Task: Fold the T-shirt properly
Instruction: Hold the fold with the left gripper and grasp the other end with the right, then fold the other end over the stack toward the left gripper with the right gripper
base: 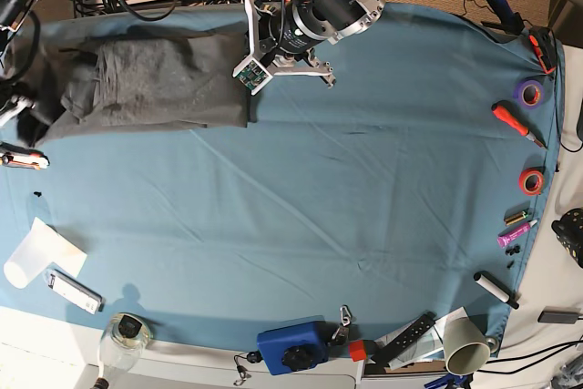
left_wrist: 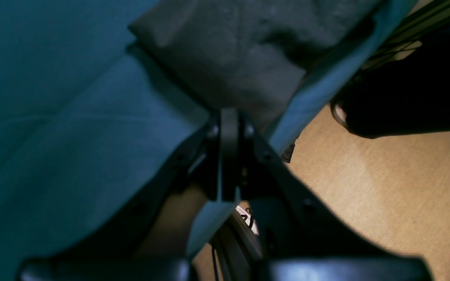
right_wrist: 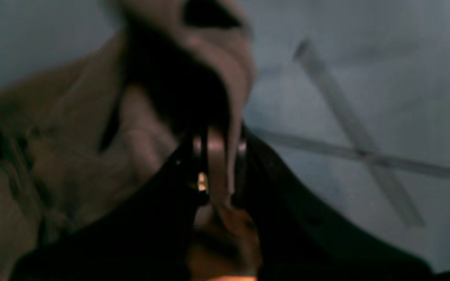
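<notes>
The dark grey T-shirt (base: 150, 84) lies folded into a rough rectangle at the back left of the blue table cloth (base: 346, 207). My left gripper (base: 251, 72) reaches in from the back and hangs above the shirt's right edge. In the left wrist view that left gripper (left_wrist: 229, 117) is shut, its tips well above the T-shirt (left_wrist: 240, 50) at a corner by the table's edge; no pinched fabric shows. In the blurred right wrist view, my right gripper (right_wrist: 218, 150) is shut on a lifted fold of the T-shirt (right_wrist: 92, 128). The right arm (base: 14, 15) shows only partly at the left edge.
Along the right rim lie a purple tape roll (base: 528, 91), a red screwdriver (base: 517, 123) and a red tape roll (base: 531, 180). A blue box (base: 291, 345), white cup (base: 466, 345) and glass jar (base: 127, 332) stand at the front. The floor (left_wrist: 385, 183) drops away beside my left gripper.
</notes>
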You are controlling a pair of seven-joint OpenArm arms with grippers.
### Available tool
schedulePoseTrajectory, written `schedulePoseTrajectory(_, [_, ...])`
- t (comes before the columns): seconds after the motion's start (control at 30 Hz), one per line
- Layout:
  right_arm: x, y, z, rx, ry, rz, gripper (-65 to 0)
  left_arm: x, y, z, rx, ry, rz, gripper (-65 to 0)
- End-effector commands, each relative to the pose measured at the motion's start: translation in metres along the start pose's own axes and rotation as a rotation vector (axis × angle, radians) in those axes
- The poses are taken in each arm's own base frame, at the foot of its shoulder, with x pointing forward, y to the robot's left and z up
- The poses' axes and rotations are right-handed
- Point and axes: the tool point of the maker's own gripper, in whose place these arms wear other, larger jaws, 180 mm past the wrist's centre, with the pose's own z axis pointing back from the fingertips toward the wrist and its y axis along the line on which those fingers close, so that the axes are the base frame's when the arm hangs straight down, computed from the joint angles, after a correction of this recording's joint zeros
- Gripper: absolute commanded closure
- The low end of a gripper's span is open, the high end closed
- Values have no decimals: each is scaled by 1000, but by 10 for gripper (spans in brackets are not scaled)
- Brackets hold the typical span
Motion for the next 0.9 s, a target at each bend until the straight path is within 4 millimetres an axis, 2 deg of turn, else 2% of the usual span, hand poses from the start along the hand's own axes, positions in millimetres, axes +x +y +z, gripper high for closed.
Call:
schedulePoseTrajectory(0.0, [15,-1,13,10,-38,29,0,7,-6,4,-9,-27,1,0])
schedulePoseTrajectory(0.13, [22,22,15,147,-116,-2,0,4,-11,9,-17,-28,18,0])
schedulePoseTrajectory(0.4, [31,55,26,362,-245,-64,0,8,-11,37,33,-73,42,0])
schedulePoseTrajectory(0.53, [36,75,37,428,-293,-27,0,-10,-11,42,37,-31,23,0])
schedulePoseTrajectory(0.7, [40,127,53,514,-361,106,0,-31,-1,45,118,35,29,0])
schedulePoseTrajectory(0.87, [32,185,67,570,-418,254,0,-37,10,48,180,53,11,0])
